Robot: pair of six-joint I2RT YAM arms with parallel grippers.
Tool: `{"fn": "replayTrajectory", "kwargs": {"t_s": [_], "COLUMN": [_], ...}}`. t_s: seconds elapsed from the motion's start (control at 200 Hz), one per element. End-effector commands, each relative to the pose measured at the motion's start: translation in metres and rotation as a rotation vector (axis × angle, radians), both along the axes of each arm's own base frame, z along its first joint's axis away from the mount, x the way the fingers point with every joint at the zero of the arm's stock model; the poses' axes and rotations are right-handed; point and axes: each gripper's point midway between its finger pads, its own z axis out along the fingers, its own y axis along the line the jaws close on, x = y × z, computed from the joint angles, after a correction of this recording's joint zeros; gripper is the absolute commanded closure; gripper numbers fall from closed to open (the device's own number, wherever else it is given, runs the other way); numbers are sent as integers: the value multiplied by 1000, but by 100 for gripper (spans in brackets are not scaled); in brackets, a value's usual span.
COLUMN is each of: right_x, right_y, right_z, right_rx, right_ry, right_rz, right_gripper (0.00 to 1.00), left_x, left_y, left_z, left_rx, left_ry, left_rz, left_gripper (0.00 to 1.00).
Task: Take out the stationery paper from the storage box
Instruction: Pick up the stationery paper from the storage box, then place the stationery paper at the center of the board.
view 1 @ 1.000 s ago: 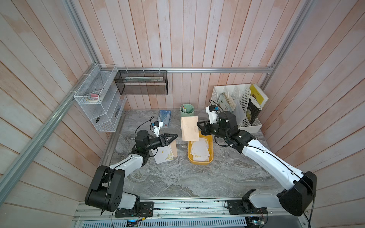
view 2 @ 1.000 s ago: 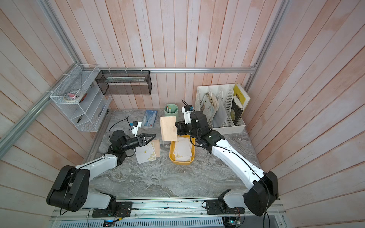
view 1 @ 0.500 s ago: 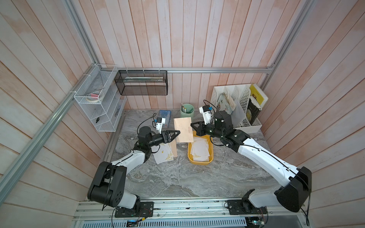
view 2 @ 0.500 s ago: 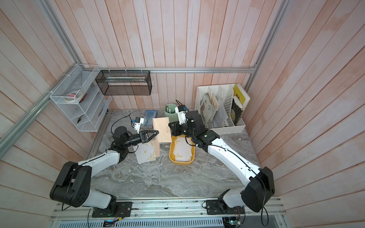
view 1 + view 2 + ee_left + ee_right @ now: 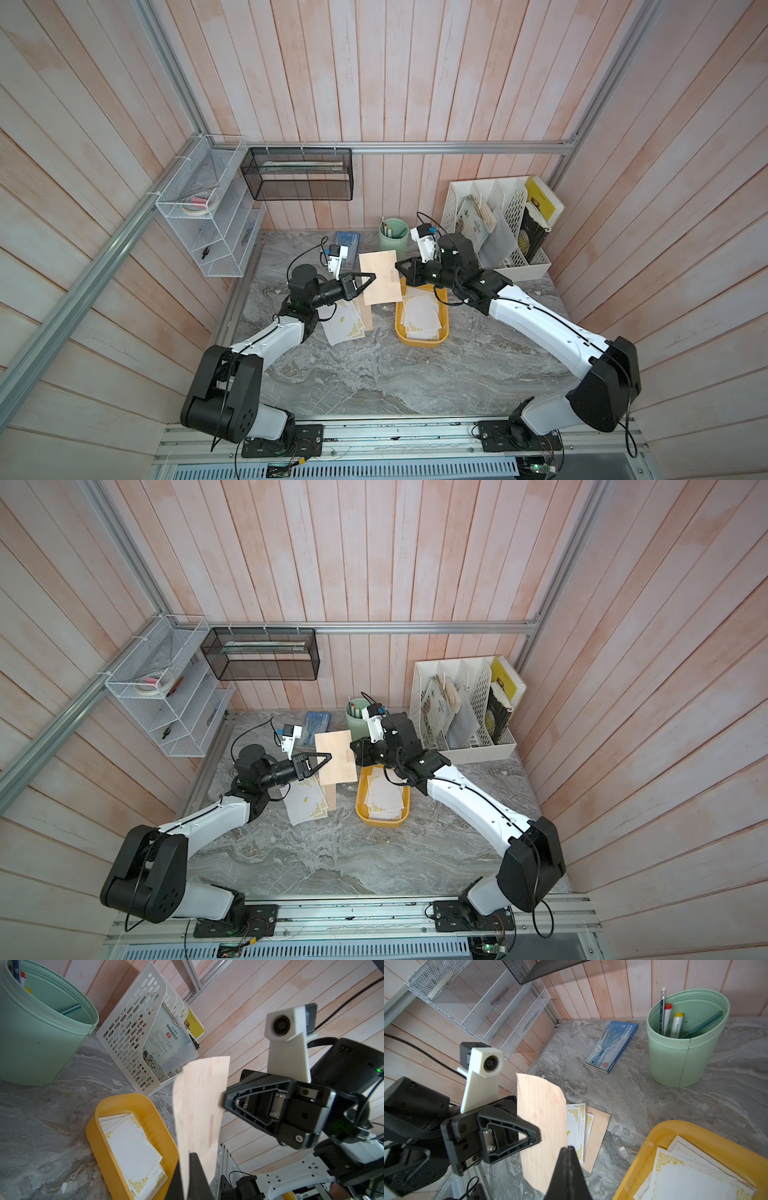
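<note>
I hold one peach sheet [image 5: 380,282] in the air, slightly curled, pinched at opposite edges by my left gripper [image 5: 371,277] and right gripper [image 5: 399,266]. White gold-cornered sheets [image 5: 422,313] lie loosely stacked in the mustard-yellow storage box [image 5: 419,343]. An outside pile [image 5: 344,326] of white sheets over a peach one lies flat near it.
</note>
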Motion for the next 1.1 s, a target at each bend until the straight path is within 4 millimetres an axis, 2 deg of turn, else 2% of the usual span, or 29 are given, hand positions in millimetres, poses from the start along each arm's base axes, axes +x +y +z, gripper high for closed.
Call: {"fn": "replayTrajectory", "kwargs": {"t_s": [0.0,0.125,0.25,0.435,0.62,0.705,0.84,1.095], "right_x": [5,10,18,32,44,48,55,69], "right_y": [-3,-17,-35,-63,-82,-86,-88,-103], "right_z": [5,-2,-17,-56,-109,-137,-170,-211], "right_rx": [-32,-103,-182,-285,-439,-511,-580,-721], "right_ry": [-17,-21,-3,75,170,216,268,335], "right_rz": [-32,-94,-157,-230,-277,-285,-286,-331], "right_gripper": [96,78,70,68,67,67,68,70], "left_x": [-4,-4,-5,-8,-11,-14,-17,-17], "left_y": [5,13,29,63,99,104,104,107], "left_z": [-6,-16,-28,-45,-89,-105,-123,-143], "left_rx": [44,113,166,198,333,349,348,391], "left_ry": [-1,26,78,191,347,397,461,523], "left_rz": [35,88,157,277,431,438,435,436], "left_gripper": [94,96,97,97,97,97,97,97]}}
